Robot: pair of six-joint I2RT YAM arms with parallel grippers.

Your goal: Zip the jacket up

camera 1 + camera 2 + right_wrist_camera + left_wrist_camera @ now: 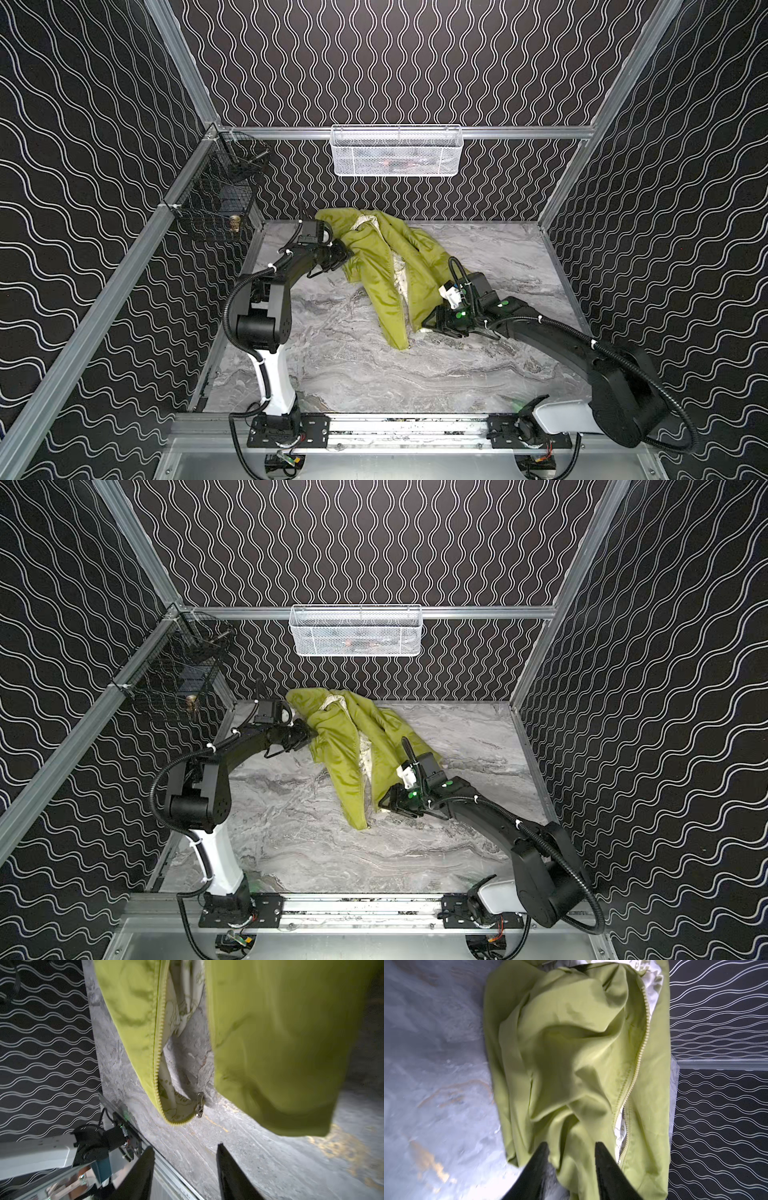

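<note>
Jacket (374, 266) lies crumpled on the worktop (374, 374), toward the back and near centre, running from the back wall toward the middle. It is not flat: the panels are folded over each other.

Zipper: undone. Cream lining (400, 274) shows between the two front panels in both top views. The right wrist view shows one row of teeth (158, 1053) curving round the hem to the slider (200, 1105), with the metal pull hanging at the bottom end. No second row is seen meshed there. The left wrist view shows a teeth row (641, 1051) lying over fabric, unjoined.

Left jaws: spread, at the jacket's left edge. A loose green fold lies between the fingertips (542, 1149), not pinched.

Right jaws: spread, low at the near hem. Only bare worktop lies between them, and the hem and slider are just ahead.

Progress, judged: zipping not begun. Still to do: flatten, bring the front edges together, seat the free end in the slider, hold the hem, draw the slider up to the collar
</note>
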